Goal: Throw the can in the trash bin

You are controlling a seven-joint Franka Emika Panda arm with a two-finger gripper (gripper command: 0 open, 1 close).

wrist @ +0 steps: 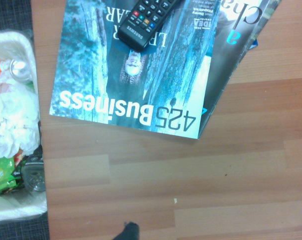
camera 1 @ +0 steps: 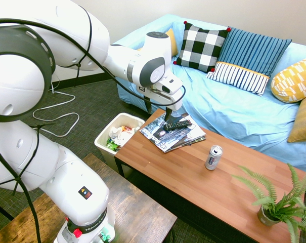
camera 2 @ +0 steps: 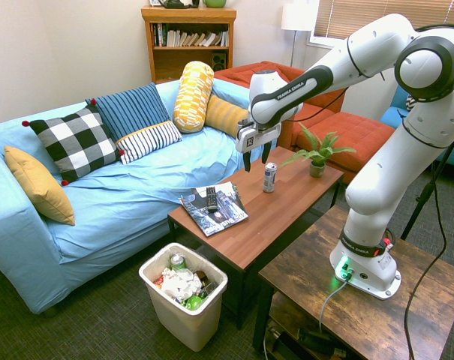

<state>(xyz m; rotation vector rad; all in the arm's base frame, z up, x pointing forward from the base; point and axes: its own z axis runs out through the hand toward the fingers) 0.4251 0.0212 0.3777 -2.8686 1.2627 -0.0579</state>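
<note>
Living room setup: blue sofa (camera 1: 233, 106) with a pile of cushions, and a long wooden bench (camera 1: 203, 174) in front of it. The can (camera 1: 213, 157) stands upright out in the open middle of the bench, well apart from the magazines (camera 1: 172, 134) with the remote (camera 1: 177, 124) on top, and clear of the fern (camera 1: 279, 202) at the far end. The bin (camera 2: 183, 289) sits on the floor just off the bench's end by the magazines, already half full of litter.

The tool (camera 2: 255, 157) hangs above the bench with its fingers apart and nothing in them, near the magazines rather than the can.

So the job now looks like the reach: slide over along the bench, centre over the can, drop straight down and straddle it around the middle before squeezing. A thin can dents and tips easily, so a square, gentle pinch probably beats a fast grab.
</note>
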